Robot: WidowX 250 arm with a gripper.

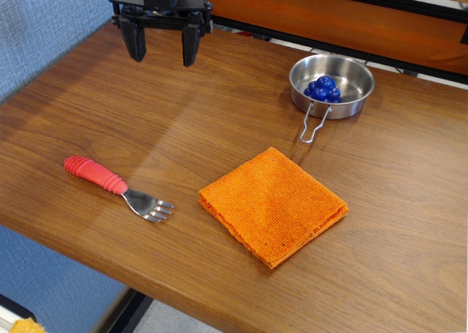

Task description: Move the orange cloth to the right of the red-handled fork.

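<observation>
The orange cloth (272, 205) lies flat and folded on the wooden table (110, 106), right of the red-handled fork (115, 186). The fork lies near the front left edge, red handle to the left, silver tines pointing right toward the cloth, with a small gap between them. My gripper (162, 55) hangs high over the table's far left part, well away from both. Its two black fingers are spread apart and hold nothing.
A small steel pan (331, 84) with a wire handle holds blue balls (322, 88) at the back right. A blue wall borders the left side. An orange and black frame stands behind the table. The table's front edge runs close to fork and cloth.
</observation>
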